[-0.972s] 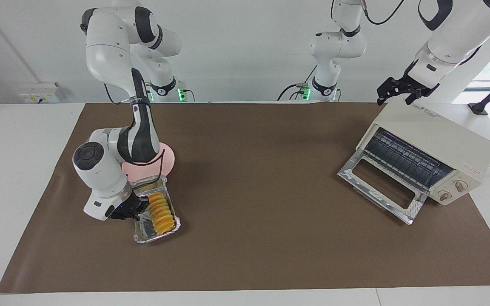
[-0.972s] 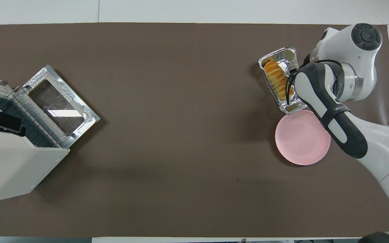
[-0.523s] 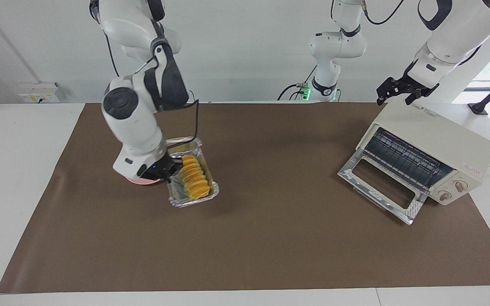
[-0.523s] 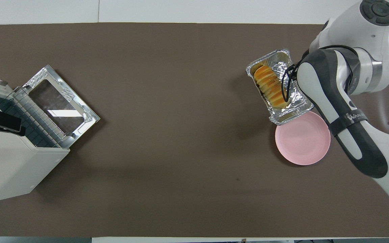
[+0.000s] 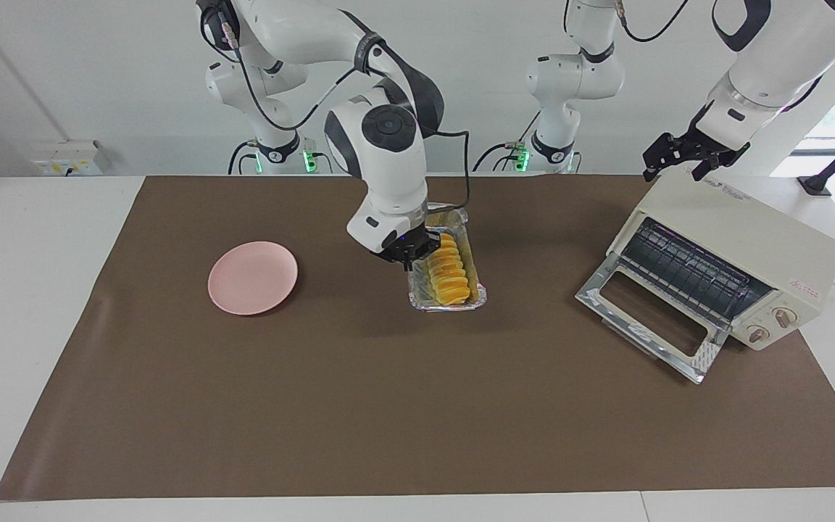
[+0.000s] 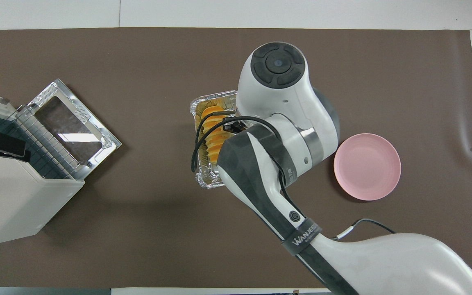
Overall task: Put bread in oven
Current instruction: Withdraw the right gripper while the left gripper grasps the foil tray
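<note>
In the facing view, my right gripper (image 5: 413, 255), clamped on the foil tray (image 5: 446, 303) holding the bread (image 5: 449, 275), had carried it from beside the pink plate (image 5: 252, 278) to mid-table, closer to the oven (image 5: 733, 261). My left gripper (image 5: 680, 158) waited, fingers apart, over the oven. Overhead, my arm hid the grip; the tray was well apart from the open oven door (image 6: 72, 129), so the carry remained unfinished.

Round pale-pink plate (image 5: 252, 278) (image 6: 367, 166) lies flat on the brown paper-like mat (image 5: 359, 406) (image 6: 146, 229), toward right arm's end of the surface, nothing on it. Crinkled silver foil tray (image 5: 448, 304) (image 6: 205, 180), rectangular w/ raised rim, is approx mid-mat, well apart from plate; whether it touches the mat can't be told. Mat covers most of the white surface (image 5: 33, 239) (image 6: 260, 12); white strips show at edges. White wall socket box (image 5: 69, 158) & black cables at the wall.
</note>
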Robot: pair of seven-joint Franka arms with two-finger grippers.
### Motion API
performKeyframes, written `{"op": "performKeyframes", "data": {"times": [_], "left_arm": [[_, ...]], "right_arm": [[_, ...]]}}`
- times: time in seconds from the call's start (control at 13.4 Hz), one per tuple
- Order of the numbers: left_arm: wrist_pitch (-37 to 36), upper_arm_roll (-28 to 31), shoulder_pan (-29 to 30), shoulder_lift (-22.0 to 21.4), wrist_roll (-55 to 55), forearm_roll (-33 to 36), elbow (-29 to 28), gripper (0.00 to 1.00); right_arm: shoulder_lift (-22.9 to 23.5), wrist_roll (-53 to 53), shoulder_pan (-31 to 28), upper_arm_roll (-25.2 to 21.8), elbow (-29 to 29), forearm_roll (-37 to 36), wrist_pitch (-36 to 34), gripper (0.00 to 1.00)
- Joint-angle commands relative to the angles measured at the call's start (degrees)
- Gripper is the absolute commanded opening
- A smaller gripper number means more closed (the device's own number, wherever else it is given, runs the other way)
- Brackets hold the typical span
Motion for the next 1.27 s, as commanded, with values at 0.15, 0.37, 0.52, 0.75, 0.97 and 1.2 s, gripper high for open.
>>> {"op": "performKeyframes", "data": {"times": [0.15,0.37,0.52,0.75,0.97,1.2], "left_arm": [[3.83,-1.29,-1.82,-0.78,-3.07,0.81,-0.89,1.0],[5.16,-1.74,-2.8,-0.69,-4.84,0.81,-0.89,1.0],[5.77,-1.74,-3.5,-0.61,-5.02,0.72,-0.89,1.0],[6.21,-1.74,-4.46,-0.52,-5.46,0.72,-0.89,1.0],[6.74,-1.83,-5.87,-0.17,-6.69,0.29,-0.81,1.0],[7.44,-1.83,-10.87,5.34,-10.88,0.28,3.39,1.0]], "right_arm": [[0.7,6.02,2.87,-0.22,-11.53,0.84,15.73,0.0],[0.61,6.9,2.87,-0.22,-14.7,0.75,19.78,0.0],[0.52,10.39,2.96,-0.22,-14.98,0.58,20.15,0.99],[0.0,12.44,3.4,-0.22,-14.1,0.66,17.96,1.0],[-3.25,11.39,0.52,-0.92,-12.6,0.49,11.46,1.0],[-8.25,0.89,-7.29,-1.01,-12.69,0.05,7.33,1.0]]}}
